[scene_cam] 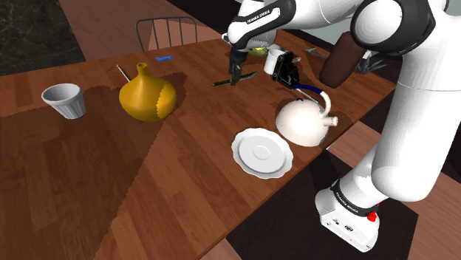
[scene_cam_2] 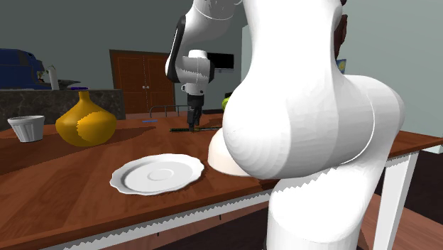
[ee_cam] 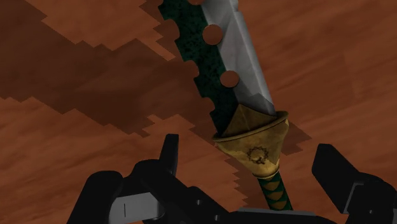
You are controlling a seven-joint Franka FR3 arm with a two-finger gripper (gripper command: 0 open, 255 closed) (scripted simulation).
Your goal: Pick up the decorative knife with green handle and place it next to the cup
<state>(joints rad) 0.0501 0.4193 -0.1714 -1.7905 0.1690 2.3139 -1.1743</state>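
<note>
The knife (ee_cam: pixel 245 60) has a silver blade with a green toothed edge, a gold guard and a green handle. It lies flat on the wooden table (scene_cam: pixel 185 185), toward the far side (scene_cam: pixel 222 81) (scene_cam_2: pixel 207 127). My gripper (ee_cam: pixel 254 165) is open and hangs straight down over it (scene_cam: pixel 237 73) (scene_cam_2: pixel 193 122). The guard and handle sit between the two black fingers (ee_cam: pixel 168 153), which do not touch them. The white ribbed cup (scene_cam: pixel 63 100) (scene_cam_2: pixel 26 128) stands far off at the shoulder view's left end of the table.
A yellow vase (scene_cam: pixel 148 94) stands between the knife and the cup. A white plate (scene_cam: pixel 261 153) and a white teapot (scene_cam: pixel 303 120) sit near the table's front edge. Small objects, one a white mug (scene_cam: pixel 275 59), crowd behind the gripper. A chair (scene_cam: pixel 166 31) stands beyond the table.
</note>
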